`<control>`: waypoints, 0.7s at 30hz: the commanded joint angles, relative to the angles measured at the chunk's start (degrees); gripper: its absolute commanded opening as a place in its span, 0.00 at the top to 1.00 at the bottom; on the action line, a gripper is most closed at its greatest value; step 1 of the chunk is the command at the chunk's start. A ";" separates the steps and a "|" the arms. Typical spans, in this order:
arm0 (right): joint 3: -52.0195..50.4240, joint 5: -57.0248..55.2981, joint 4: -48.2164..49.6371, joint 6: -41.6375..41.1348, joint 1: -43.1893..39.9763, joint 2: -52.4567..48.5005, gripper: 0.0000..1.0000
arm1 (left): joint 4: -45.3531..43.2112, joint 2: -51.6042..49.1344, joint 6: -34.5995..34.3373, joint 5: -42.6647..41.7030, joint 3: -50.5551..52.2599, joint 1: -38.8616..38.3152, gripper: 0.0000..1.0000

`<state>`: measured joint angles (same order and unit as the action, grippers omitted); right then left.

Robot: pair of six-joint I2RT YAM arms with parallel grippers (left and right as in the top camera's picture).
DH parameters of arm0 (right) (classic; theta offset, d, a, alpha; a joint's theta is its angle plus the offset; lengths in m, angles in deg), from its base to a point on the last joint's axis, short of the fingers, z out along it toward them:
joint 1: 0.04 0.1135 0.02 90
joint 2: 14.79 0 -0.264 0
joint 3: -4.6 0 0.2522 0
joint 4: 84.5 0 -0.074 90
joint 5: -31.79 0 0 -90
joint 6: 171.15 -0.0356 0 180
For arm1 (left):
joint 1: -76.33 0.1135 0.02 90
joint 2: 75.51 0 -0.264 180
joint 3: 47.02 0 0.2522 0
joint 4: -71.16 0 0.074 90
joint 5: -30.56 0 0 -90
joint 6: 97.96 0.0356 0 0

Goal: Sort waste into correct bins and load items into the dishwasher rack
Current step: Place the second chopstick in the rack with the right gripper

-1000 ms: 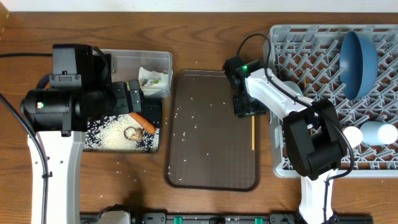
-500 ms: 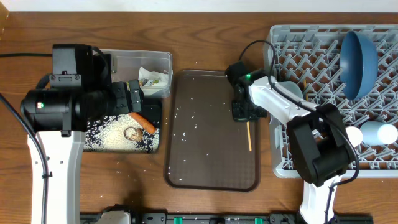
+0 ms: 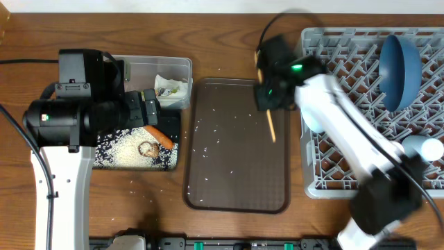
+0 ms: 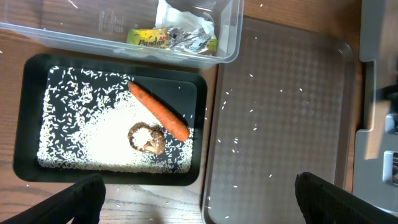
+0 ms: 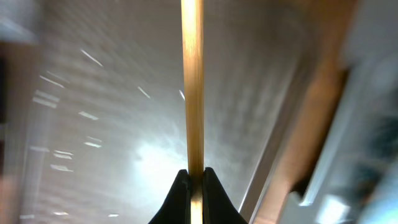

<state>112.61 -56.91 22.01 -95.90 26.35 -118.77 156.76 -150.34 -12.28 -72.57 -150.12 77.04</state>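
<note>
My right gripper [image 3: 267, 103] is shut on a wooden chopstick [image 3: 271, 127], also seen in the right wrist view [image 5: 192, 87], held above the brown tray's right side. My left gripper [image 4: 199, 202] is open and empty above the table near the black tray [image 4: 25, 124]. That tray holds white rice [image 4: 81, 130], an orange carrot [image 4: 158, 111] and a brown food lump [image 4: 147, 138]. The clear tub [image 4: 227, 37] holds a yellow-green and silver wrapper [image 4: 171, 39] and white tissue [image 3: 166, 85]. The grey rack [image 3: 347, 76] holds a dark blue dish [image 3: 401, 68] and a light-blue item [image 3: 423, 148].
The brown serving tray [image 3: 236, 173] lies in the middle with scattered rice grains on it. A few grains lie on the wooden table [image 3: 139, 201] in front of the black tray.
My right gripper has lifted the chopstick off the brown tray and moved up and back; the arm is blurred with motion. The left arm has not moved.
</note>
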 commanded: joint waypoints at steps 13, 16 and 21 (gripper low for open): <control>-2.27 -16.90 -1.73 12.33 -25.00 9.09 0.99 | 0.15 -0.09 -0.28 0.57 -0.50 0.28 0.02; -5.68 -15.61 1.36 13.00 -28.09 6.73 0.99 | 0.15 -0.09 -0.28 0.57 -0.50 0.28 0.02; -8.02 -15.54 4.11 15.23 -29.20 3.52 0.84 | 0.15 -0.09 -0.28 0.57 -0.50 0.28 0.02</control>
<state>105.05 -71.79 25.66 -83.40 -2.94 -114.40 156.73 -150.34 -12.30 -72.57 -150.12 77.04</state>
